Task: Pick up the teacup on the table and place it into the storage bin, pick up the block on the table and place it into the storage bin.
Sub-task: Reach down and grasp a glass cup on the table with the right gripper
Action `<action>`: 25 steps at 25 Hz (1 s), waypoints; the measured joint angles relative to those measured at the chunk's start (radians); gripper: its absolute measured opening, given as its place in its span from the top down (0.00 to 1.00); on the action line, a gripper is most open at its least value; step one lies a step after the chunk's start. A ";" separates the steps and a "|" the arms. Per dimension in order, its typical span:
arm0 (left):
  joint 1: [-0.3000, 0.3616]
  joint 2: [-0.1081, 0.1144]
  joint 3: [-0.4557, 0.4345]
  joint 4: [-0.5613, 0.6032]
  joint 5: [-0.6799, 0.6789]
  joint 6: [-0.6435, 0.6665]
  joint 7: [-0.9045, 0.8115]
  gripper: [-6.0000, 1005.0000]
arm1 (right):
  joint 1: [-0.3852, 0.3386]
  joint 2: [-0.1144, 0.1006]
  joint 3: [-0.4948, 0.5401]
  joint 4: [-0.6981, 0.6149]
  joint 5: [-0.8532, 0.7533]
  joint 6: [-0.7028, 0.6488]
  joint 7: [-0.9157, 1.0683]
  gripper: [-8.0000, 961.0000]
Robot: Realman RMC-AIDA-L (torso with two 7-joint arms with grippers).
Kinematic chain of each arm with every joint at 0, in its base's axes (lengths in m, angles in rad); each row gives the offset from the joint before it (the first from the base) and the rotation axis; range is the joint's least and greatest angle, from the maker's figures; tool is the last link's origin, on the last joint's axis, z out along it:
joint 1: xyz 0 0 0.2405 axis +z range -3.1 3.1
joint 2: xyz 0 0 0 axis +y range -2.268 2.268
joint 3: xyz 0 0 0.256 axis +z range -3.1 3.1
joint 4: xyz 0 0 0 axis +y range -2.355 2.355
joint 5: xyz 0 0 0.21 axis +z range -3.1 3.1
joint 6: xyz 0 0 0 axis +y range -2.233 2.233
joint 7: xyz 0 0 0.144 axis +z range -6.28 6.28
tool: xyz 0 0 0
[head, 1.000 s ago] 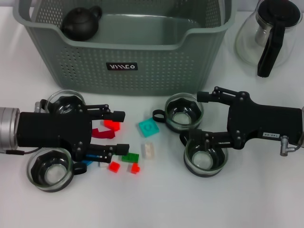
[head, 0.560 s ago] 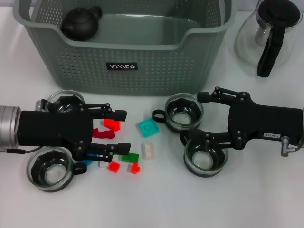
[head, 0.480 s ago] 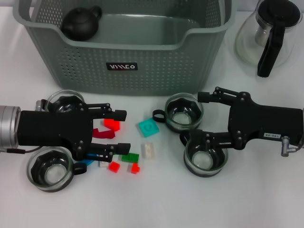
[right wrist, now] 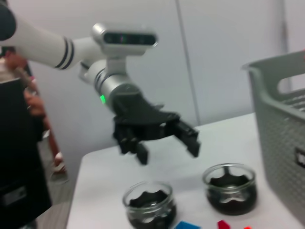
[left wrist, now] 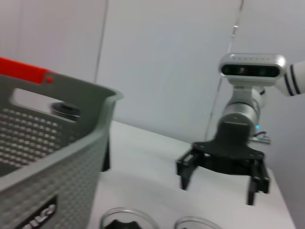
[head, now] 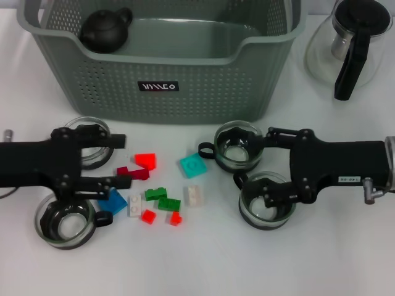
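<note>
Several glass teacups stand on the white table: two on the right [head: 238, 145] [head: 266, 201] and two on the left [head: 64, 222] [head: 86, 137]. Loose blocks lie between them, among them a red block [head: 145, 161], a teal block [head: 193, 164], a blue block [head: 112, 200] and a green block [head: 163, 199]. My left gripper [head: 120, 161] is open, just left of the blocks, holding nothing. My right gripper [head: 248, 158] is open between the two right teacups. The grey-green storage bin [head: 203, 77] stands behind. The left wrist view shows the right gripper [left wrist: 221, 164] from afar.
A black teapot [head: 106, 29] sits in the bin's back left corner. A glass pitcher [head: 349, 43] with a black handle stands at the back right. White tabletop runs along the front.
My left arm has drawn back to the left, uncovering the blue, white and green blocks. The right arm has shifted slightly left toward the teacups.
</note>
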 joint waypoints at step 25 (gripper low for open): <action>0.019 -0.004 -0.073 0.015 -0.005 -0.037 0.013 0.21 | 0.248 0.019 -0.291 -0.418 -0.428 -0.127 0.680 0.08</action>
